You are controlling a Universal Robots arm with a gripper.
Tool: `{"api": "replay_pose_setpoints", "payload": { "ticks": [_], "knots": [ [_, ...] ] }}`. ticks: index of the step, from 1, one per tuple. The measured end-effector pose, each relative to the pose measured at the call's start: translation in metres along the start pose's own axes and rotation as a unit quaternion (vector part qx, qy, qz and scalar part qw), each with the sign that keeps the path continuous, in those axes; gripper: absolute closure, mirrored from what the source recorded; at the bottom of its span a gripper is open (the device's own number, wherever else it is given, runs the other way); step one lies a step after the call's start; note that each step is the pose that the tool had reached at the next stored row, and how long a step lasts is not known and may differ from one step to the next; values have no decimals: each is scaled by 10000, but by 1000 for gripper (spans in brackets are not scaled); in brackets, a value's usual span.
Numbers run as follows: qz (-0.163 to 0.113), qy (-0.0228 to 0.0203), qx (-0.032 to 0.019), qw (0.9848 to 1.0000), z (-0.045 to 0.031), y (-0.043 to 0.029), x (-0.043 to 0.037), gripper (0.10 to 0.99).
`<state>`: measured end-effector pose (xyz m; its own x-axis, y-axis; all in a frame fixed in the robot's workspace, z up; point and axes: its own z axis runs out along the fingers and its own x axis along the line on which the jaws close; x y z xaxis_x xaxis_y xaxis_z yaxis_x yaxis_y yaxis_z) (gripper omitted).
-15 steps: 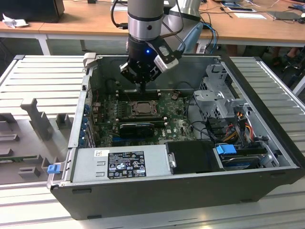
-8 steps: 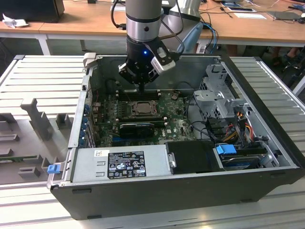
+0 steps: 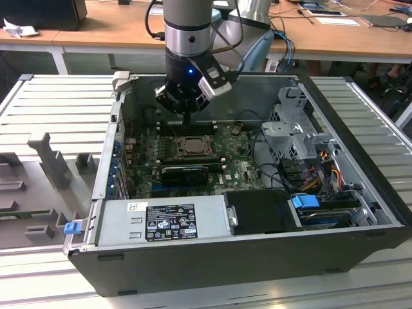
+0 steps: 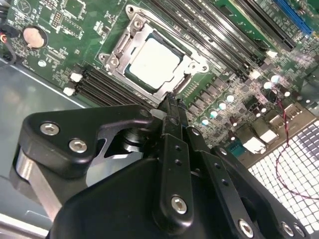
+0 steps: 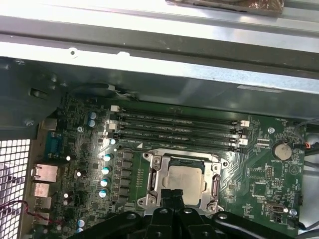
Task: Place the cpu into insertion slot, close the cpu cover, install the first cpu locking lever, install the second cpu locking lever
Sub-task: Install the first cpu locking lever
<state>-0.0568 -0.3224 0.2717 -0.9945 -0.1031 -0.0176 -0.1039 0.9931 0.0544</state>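
Observation:
The cpu (image 4: 152, 62) lies flat in the insertion slot (image 4: 182, 84) on the green motherboard (image 3: 235, 164), its dull silver top facing up. Lying down around the chip is the cpu cover (image 4: 123, 46), a silver frame whose window shows the chip. In the first wrist view the cpu (image 5: 184, 180) sits inside the cover (image 5: 155, 181). My gripper (image 4: 172, 99) is shut with nothing in it, its tip some way above the cpu. In the exterior view the gripper (image 3: 187, 122) hangs straight above the cpu (image 3: 191, 145).
Black memory slots (image 5: 179, 132) run beside the socket. A long black card (image 3: 185, 172) lies on the board's other side. The grey power supply (image 3: 161, 222), a drive cage (image 3: 296, 129), cables (image 3: 322, 167) and the case walls (image 3: 106, 161) hem in the board.

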Motion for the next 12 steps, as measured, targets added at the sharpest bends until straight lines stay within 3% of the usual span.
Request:
{"api": "replay_pose_setpoints", "payload": {
  "ticks": [4, 12],
  "knots": [
    [200, -12, 3, 9998, 5, 3, 28, 980],
    [206, -11, 4, 9998, 5, 10, 96, 980]
  ]
}}
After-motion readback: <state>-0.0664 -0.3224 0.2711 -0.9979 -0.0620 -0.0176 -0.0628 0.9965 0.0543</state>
